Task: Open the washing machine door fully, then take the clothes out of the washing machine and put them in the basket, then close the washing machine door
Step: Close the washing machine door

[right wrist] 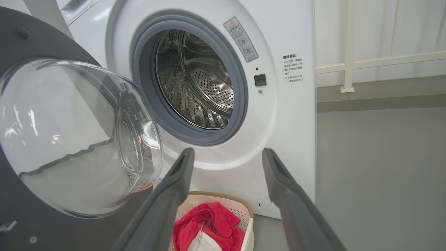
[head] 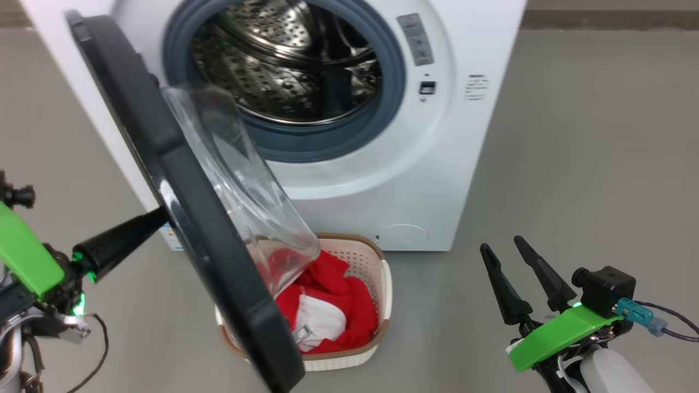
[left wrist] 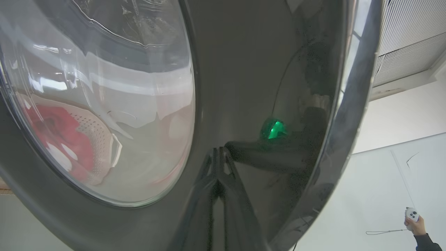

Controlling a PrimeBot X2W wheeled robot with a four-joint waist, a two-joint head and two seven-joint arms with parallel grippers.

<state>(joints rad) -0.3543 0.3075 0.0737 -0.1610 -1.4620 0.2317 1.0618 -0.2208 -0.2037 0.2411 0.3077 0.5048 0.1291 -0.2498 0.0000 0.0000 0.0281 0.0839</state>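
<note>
The white washing machine (head: 464,136) stands ahead with its steel drum (head: 284,65) showing no clothes. The washing machine door (head: 207,245), black-rimmed with a clear glass bowl (right wrist: 76,139), hangs swung out to the left. My left gripper (head: 158,217) is shut, its tips against the door's outer face (left wrist: 244,87); in the left wrist view its tips (left wrist: 217,181) meet their own reflection. The red clothes (head: 355,305) lie in the cream basket (head: 385,284) on the floor below the door. My right gripper (head: 502,246) hovers open and empty at the lower right, apart from everything.
Grey floor (head: 573,191) stretches to the right of the machine. A white railing (right wrist: 348,66) runs behind it. In the left wrist view, a person's hand (left wrist: 414,223) holds a small controller at the lower right, in front of a white wall.
</note>
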